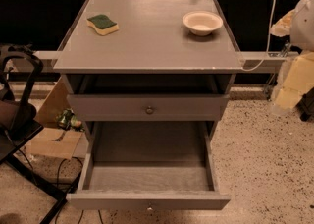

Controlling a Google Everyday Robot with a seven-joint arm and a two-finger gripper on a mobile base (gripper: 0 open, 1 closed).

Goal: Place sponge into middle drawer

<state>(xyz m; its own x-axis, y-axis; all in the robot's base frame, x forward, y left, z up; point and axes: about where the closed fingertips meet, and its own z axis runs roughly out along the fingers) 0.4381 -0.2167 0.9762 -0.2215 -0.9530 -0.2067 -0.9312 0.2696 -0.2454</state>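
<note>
**Sponge on top, drawer open**

Middle drawer [147, 176] pulled out, knob visible near frame bottom. Upper drawer front [147, 106] just above it, with the gap over it too dark to read. Sponge [102, 24] on the surface [147, 46], beyond the drawer, left; bowl [202, 22] beyond, right. End effector [293, 78] right of the drawer, cropped by frame edge; grip state: cannot tell.

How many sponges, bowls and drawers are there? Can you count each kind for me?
sponge: 1
bowl: 1
drawers: 2, the upper drawer and the middle drawer, which is pulled open and has nothing in it
Total: 4
The gripper is partly in view.
</note>
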